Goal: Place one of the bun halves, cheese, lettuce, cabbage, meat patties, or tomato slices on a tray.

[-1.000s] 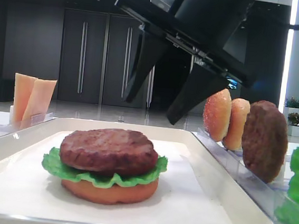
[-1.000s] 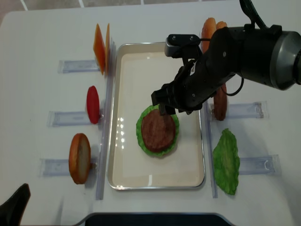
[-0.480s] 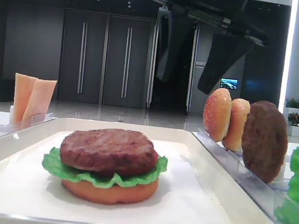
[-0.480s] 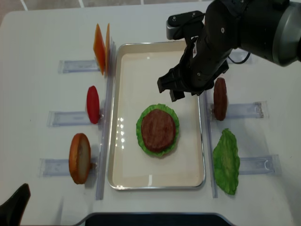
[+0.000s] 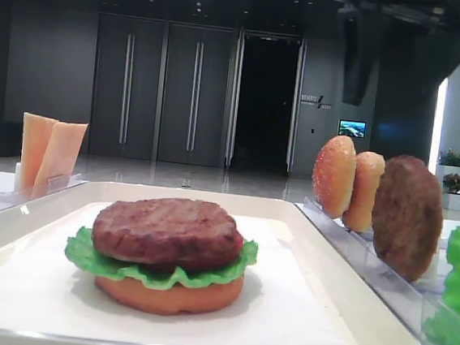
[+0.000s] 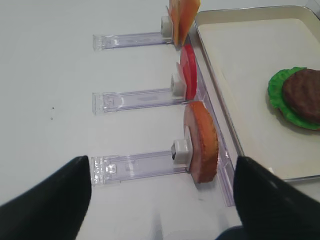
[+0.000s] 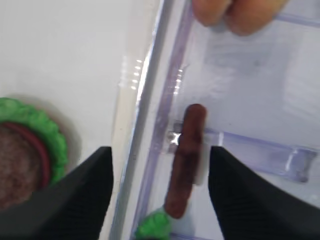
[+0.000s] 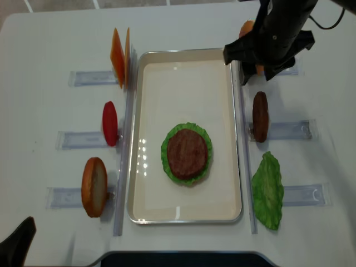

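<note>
Right gripper (image 7: 160,192), jaws spread wide and empty, hangs above the racked meat patty (image 7: 185,160) just outside the tray (image 8: 183,72); inside the tray lies a stack of 1 bun half (image 5: 169,295), lettuce (image 5: 83,258), a tomato slice and 1 patty (image 5: 167,230). Left gripper (image 6: 162,200), also parted and empty, idles near the spare bun half (image 6: 201,141) and tomato slice (image 6: 188,76). Whichever piece comes next is probably best straddled squarely across its thin edges, lifted straight from its rack, then centred over the stack before release.
</note>
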Motion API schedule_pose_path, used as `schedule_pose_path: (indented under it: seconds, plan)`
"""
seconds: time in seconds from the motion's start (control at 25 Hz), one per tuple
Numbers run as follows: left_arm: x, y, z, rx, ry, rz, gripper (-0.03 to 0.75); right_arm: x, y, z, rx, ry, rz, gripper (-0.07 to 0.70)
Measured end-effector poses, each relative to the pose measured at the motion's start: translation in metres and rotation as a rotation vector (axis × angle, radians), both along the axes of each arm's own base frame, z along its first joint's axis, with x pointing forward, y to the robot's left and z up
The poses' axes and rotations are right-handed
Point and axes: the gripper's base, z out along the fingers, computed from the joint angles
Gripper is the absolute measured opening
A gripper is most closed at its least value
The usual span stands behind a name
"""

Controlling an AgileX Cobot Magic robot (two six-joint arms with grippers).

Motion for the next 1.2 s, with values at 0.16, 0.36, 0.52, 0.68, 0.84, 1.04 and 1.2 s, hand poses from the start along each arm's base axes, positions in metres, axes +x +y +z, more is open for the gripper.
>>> schedule_pose_path:
  seconds: [0.16, 0.36, 0.52, 0.68, 0.84, 1.04, 1.2]
  plan:
    - [0.000, 0.000, 0.000, 0.000, 0.000, 0.000, 0.693, 0.012, -0.042, 0.008, -0.007, -0.003, -0.085, 0.430]
    - [0.000, 0.000, 0.000, 0.000, 0.000, 0.000, 0.693, 0.020, -0.103, 0.017, -0.020, -0.001, -0.209, 0.429]
    - [0.000, 0.000, 0.000, 0.000, 0.000, 0.000, 0.693, 0.024, -0.143, 0.018, -0.028, -0.003, -0.296, 0.429]
    - [0.000, 0.000, 0.000, 0.000, 0.000, 0.000, 0.693, 0.024, -0.168, 0.018, -0.046, -0.009, -0.319, 0.429]
    - [0.000, 0.000, 0.000, 0.000, 0.000, 0.000, 0.693, 0.024, -0.176, 0.018, -0.099, -0.016, -0.294, 0.429]
    - [0.000, 0.000, 0.000, 0.000, 0.000, 0.000, 0.693, 0.014, -0.177, 0.017, -0.118, -0.010, -0.292, 0.429]
    - [0.000, 0.000, 0.000, 0.000, 0.000, 0.000, 0.693, -0.010, -0.176, 0.020, -0.119, -0.003, -0.291, 0.429]
